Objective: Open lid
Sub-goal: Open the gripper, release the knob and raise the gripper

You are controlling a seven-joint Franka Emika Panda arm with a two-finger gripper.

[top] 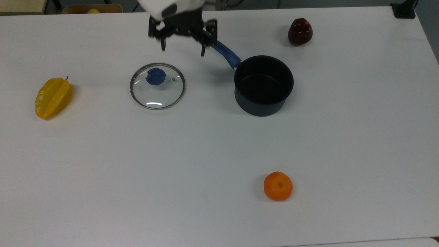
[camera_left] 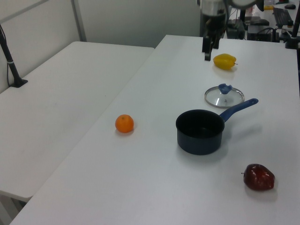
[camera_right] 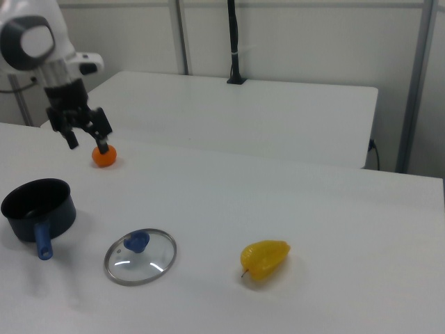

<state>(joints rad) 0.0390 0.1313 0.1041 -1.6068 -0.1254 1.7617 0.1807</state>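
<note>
The lid [top: 157, 94], round clear glass with a metal rim and a blue knob, lies flat on the white table, apart from the saucepan [top: 260, 109]. It also shows in the left view as the lid [camera_left: 225, 97] and in the right view as the lid [camera_right: 142, 259]. My gripper [top: 183, 50] hangs open and empty well above the table, beyond the lid and over the pan's blue handle [top: 223, 51] in the top view. The left view has the gripper [camera_left: 206, 54] high up near the far end. In the right view the gripper [camera_right: 87, 145] spreads its fingers above the saucepan [camera_right: 35, 223].
The dark saucepan [camera_left: 199, 143] stands uncovered. A yellow starfruit [top: 54, 97] lies at the top view's left, an orange [top: 278, 186] near the front, and a dark red apple [top: 300, 31] at the back right. A black post base [top: 404, 10] sits on the far right corner.
</note>
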